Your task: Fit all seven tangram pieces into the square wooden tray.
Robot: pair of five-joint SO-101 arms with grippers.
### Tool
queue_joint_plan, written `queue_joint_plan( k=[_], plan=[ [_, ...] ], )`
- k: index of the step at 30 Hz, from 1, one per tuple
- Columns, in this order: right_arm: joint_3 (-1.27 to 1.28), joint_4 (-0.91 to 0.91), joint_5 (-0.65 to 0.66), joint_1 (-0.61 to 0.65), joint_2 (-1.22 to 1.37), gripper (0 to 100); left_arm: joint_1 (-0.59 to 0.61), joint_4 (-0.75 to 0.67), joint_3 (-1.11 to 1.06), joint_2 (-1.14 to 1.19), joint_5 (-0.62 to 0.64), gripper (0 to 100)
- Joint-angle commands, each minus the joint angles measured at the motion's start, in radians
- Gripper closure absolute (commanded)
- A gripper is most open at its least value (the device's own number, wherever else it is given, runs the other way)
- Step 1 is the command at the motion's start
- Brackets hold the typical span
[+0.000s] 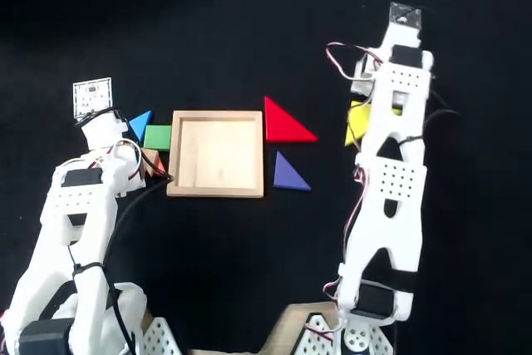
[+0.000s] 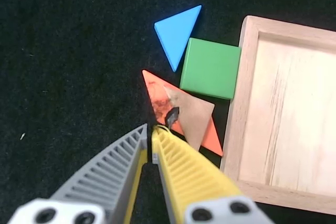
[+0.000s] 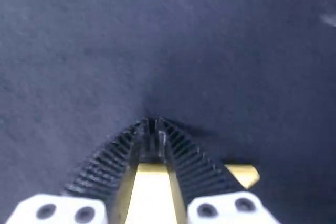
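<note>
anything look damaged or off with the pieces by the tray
Yes: the orange parallelogram, lying beside the outer wall of the tray, is scuffed. Its paint is worn to bare wood across the middle, with a dark mark. The blue triangle and green square next to it look clean.

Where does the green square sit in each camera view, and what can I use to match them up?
High view: the green square lies by the wooden tray's left side, between the blue triangle and the orange parallelogram.
Left wrist view: the green square lies beside the tray's wall, beyond the left gripper.
Right wrist view: faces black cloth and a yellow piece, away from the tray.
Shared landmark: the tray's rim beside the square.
</note>
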State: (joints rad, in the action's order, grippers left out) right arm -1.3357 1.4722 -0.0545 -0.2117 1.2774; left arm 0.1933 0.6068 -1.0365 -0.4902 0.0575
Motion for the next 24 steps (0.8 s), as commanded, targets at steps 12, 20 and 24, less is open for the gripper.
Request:
queue_joint_plan(
  k=[12,20,24],
  plan=[
    [-0.028,0.296,0.388,-0.051,-0.008,98.5,0.002,-0.014,0.008,0.002,0.005,97],
    [0.295,0.295,0.503,-0.049,-0.226,98.8,0.002,-0.014,0.01,0.002,0.005,97],
    [0.499,0.295,0.629,-0.049,-0.387,98.8,0.002,-0.014,0.008,0.002,0.005,97]
  ],
)
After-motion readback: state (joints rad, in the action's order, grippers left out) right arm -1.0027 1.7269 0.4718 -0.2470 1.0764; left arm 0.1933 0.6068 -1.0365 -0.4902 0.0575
